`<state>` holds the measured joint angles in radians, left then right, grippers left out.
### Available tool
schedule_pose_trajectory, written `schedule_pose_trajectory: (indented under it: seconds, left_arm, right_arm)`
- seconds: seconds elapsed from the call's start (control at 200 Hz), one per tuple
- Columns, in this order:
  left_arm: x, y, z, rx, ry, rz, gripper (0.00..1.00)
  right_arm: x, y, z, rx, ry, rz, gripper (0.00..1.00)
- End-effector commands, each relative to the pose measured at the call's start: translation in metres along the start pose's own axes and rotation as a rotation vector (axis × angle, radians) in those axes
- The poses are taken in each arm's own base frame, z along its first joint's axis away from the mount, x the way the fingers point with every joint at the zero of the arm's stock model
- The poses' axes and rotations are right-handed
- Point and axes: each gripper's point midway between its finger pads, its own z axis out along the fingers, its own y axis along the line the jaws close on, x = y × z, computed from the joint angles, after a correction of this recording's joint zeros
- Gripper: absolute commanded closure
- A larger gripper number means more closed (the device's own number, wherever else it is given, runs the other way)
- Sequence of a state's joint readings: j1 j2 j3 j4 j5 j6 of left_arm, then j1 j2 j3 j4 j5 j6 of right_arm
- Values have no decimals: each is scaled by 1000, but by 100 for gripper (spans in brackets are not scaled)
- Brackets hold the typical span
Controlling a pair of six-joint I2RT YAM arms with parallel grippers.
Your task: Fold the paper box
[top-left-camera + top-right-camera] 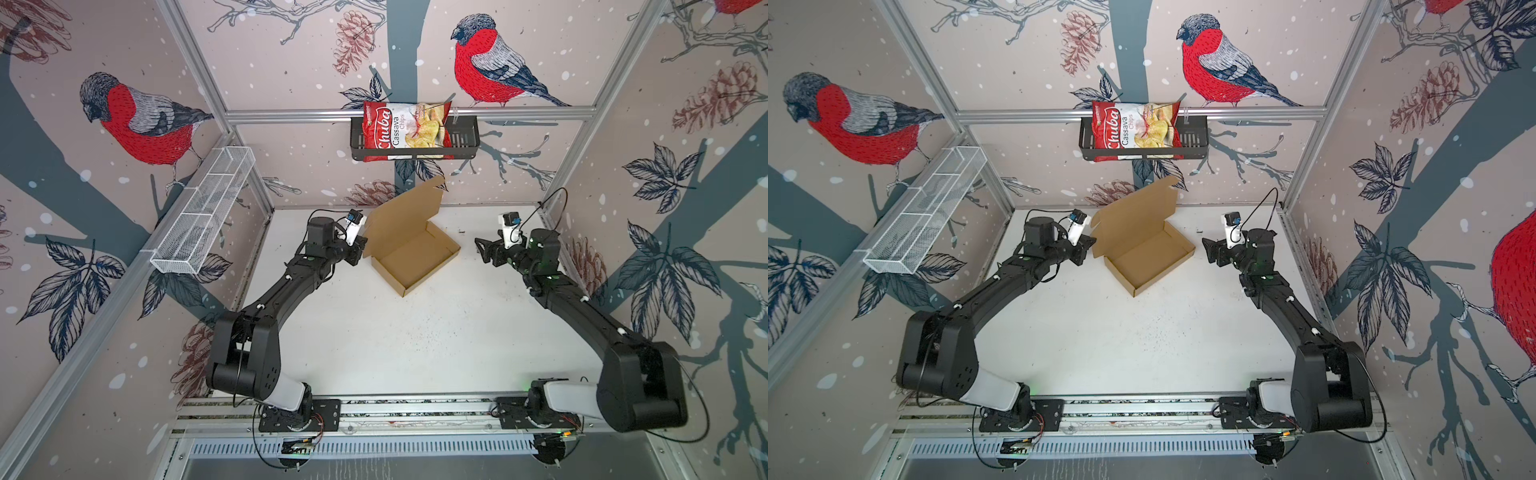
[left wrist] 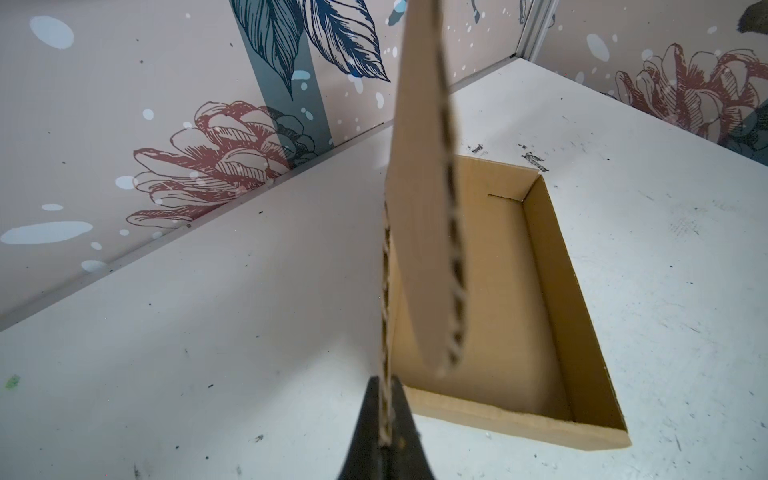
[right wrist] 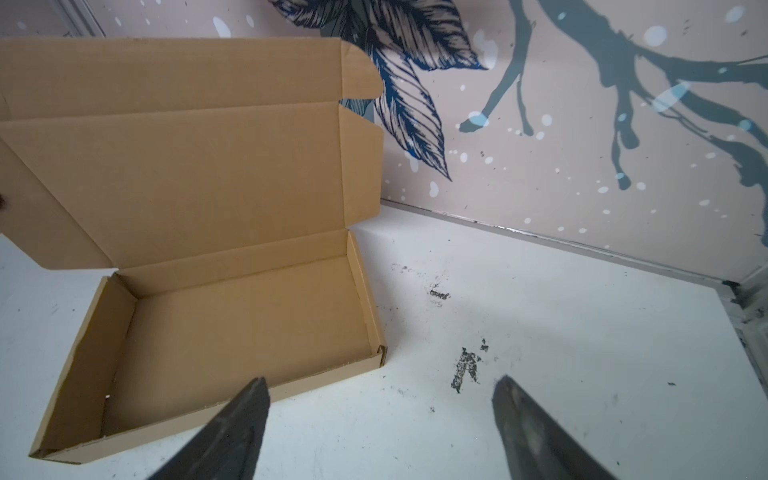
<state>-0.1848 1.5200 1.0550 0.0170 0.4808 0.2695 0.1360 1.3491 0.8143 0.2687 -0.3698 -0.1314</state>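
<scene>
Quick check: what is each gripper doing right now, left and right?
Left gripper: closed on the paper box, pinching the edge of its raised lid.
Right gripper: open, holding nothing.

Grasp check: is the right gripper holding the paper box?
No, the right gripper is open beside the paper box, only table between its fingers.
</scene>
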Motion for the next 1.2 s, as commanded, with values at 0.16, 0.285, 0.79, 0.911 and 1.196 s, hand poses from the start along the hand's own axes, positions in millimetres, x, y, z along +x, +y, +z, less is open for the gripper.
schedule_pose_trajectory:
  seconds: [0.16, 0.285, 0.79, 0.911, 1.196]
  left_arm:
    - [22, -8, -1, 160, 73, -31, 100]
    - [25, -8, 1, 169, 70, -32, 100]
    - [28, 4, 4, 135, 59, -47, 100]
    - [22, 12, 5, 92, 33, -74, 100]
    - [18, 26, 0, -19, -14, -178, 100]
  right_arm:
    - [54, -7, 58, 24, 172, 245, 23]
    - [70, 9, 92, -8, 234, 263, 21]
    - [131, 20, 167, 60, 508, 203, 45]
    - [143, 34, 154, 78, 553, 226, 62]
    - [181, 80, 80, 186, 593, 285, 67]
